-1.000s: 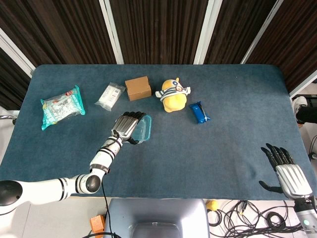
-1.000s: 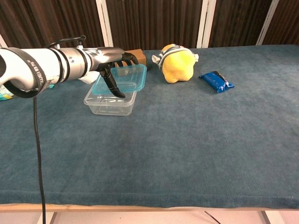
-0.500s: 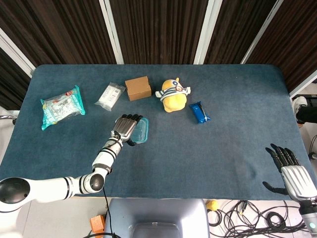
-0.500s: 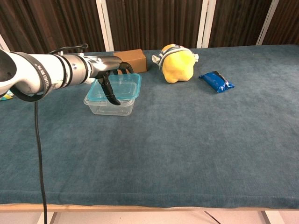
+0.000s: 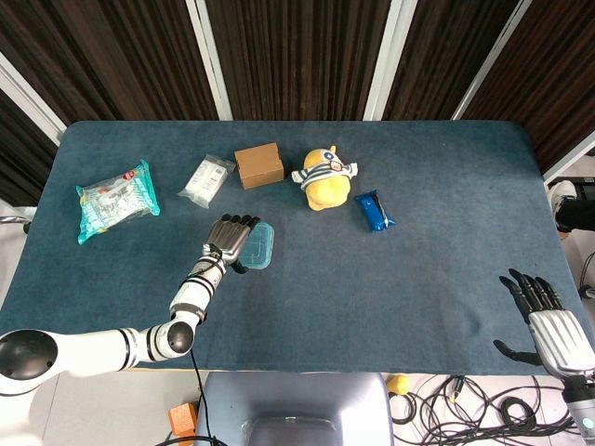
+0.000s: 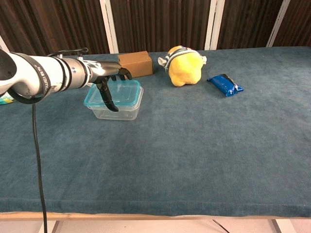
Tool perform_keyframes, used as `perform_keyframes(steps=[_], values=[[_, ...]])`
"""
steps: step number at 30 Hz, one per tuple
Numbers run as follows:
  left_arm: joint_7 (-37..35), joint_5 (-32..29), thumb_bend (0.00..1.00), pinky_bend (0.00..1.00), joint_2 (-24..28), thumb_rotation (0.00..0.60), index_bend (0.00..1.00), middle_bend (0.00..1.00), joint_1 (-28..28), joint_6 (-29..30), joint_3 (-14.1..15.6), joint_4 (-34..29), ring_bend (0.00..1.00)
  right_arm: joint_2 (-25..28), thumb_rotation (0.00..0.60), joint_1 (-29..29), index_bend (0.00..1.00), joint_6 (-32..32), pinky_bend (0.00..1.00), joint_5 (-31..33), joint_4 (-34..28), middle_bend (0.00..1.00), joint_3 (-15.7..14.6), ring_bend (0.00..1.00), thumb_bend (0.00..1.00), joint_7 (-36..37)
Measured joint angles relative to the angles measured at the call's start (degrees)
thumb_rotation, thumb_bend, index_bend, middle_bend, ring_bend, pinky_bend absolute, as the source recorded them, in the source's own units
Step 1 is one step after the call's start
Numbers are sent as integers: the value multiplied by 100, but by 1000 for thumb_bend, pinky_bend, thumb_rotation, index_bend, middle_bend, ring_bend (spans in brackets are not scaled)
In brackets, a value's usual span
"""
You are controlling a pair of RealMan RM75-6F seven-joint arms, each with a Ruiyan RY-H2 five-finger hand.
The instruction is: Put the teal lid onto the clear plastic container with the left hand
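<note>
A blue cloth-covered table (image 5: 307, 279) carries most of the objects shown. The left arm (image 6: 43, 80) reaches in from the near left edge toward the left-centre of the table. The clear plastic container (image 6: 116, 109) stands upright there, with the teal lid (image 6: 119, 92) lying flat across its rim. The left hand (image 5: 228, 240) lies over the left portion of the lid, its fingers (image 6: 108, 99) draped across the lid's top with the thumb hanging down in front of the container's near wall; whether it grips the lid or merely rests on it cannot be told. The right hand (image 5: 548, 321) appears only in the head view, over the near right corner of the table, fingers spread and holding nothing. Along the far side of the table lie, from left to right, a green snack bag (image 5: 113, 200), a small clear packet (image 5: 206, 179), a brown cardboard box (image 6: 135, 63) just behind the container, a yellow plush toy (image 6: 183, 65) and a blue wrapped bar (image 6: 224, 84), each apart from its neighbours.
</note>
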Motion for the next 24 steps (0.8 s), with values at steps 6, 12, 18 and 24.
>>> perform_keyframes(steps=[6,12,18,24], values=[[133,-293,263,115,90,600,365,508,-101,-12,85,-77,412,0,600,3,0,-9,0,-8,-4,0,-3,0,101,-6],[186,-459,257,102,121,600,256,451,-164,-10,146,-106,366,4,600,-5,0,2,0,0,-5,0,1,0,101,1],[75,-300,254,99,101,600,216,396,-154,35,129,-68,311,1,600,3,0,-14,0,-3,-12,0,0,0,101,-17],[-32,-174,254,84,74,600,126,331,-126,20,129,-6,250,8,600,-5,0,-1,0,0,-15,0,2,0,101,-7]])
